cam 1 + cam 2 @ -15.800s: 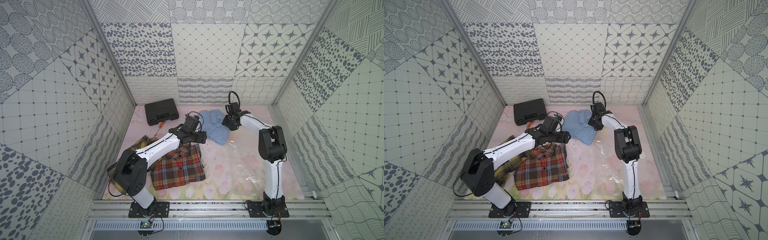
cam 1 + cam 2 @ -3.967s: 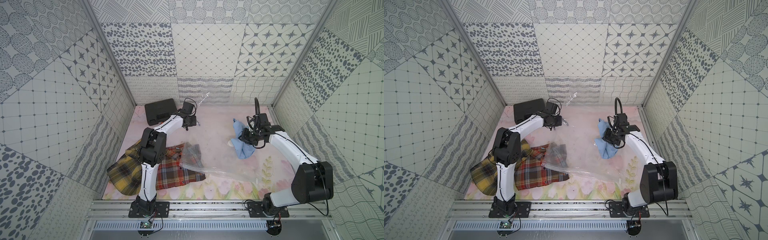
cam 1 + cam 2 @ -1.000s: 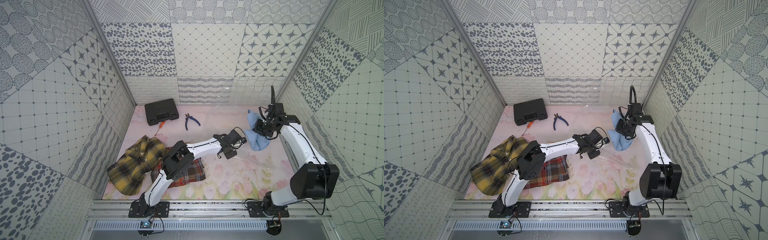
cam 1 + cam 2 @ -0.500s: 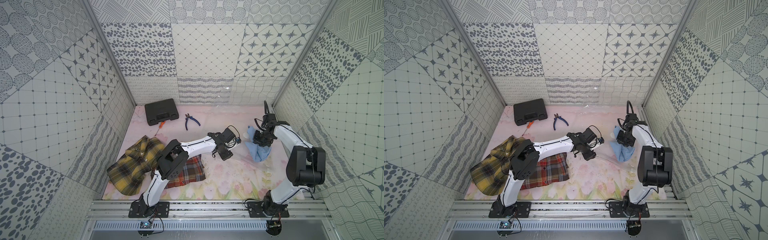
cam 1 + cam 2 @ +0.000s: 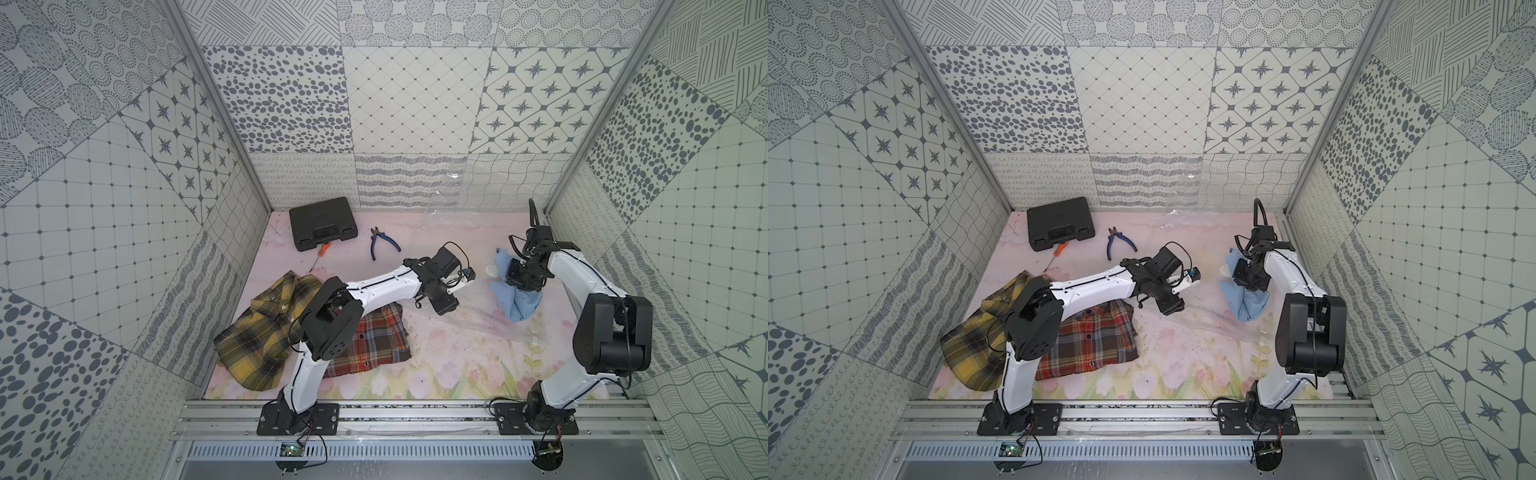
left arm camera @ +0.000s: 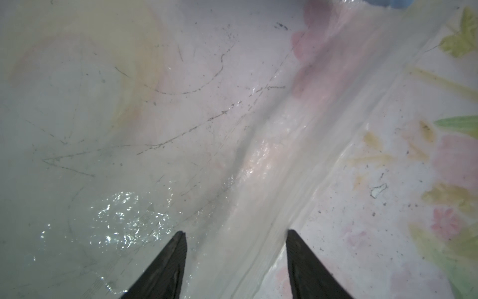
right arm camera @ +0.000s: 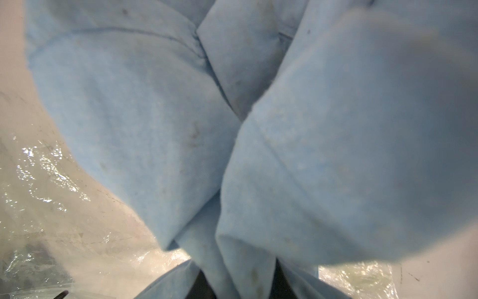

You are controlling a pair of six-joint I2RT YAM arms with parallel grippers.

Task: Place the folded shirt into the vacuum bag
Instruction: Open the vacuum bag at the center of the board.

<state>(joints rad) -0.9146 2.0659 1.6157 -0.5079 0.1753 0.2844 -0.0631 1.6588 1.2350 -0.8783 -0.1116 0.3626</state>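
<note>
Clock set on the mat [image 5: 436, 374]: 12 at the far wall, 6 at the arm bases.

- 8 o'clock: yellow shirt [image 5: 266, 328], loose. Red shirt [image 5: 374, 340] beside it at 7, part under the left arm. Neither is touched.
- 11 o'clock: case [image 5: 323, 222], with pliers [image 5: 380, 245] near it. Clutter only.
- Centre: left gripper [image 5: 446, 307], fingers apart and holding nothing. In the wrist view it [image 6: 235, 233] hangs just over a raised fold of the bag [image 6: 258, 155].
- Centre to 3 o'clock: the bag [image 5: 478, 324] lies flat and crinkled on the mat. Its cap [image 5: 492, 271] is at 1 o'clock.
- 2 o'clock: blue shirt [image 5: 517, 301], bunched rather than neatly folded, low over the bag. The right gripper [image 5: 525, 278] is clamped on it. In the wrist view the cloth [image 7: 232, 129] runs down between the fingers, with plastic [image 7: 51, 181] below it. I can't tell whether the shirt is under a bag layer or on top.

Step, as I judge it: open the bag mouth with the left gripper and feed the shirt in with the right.

To do it well:
- Pinch only the top layer at the fold. Catching both layers shuts the mouth.
- Lift that layer enough to make a gap.
- Slide the shirt in low and flat, and let go only once it is well past the edge.

Risks: the slick bag may slide on the mat, and the bunched cloth may snag on the lip.
</note>
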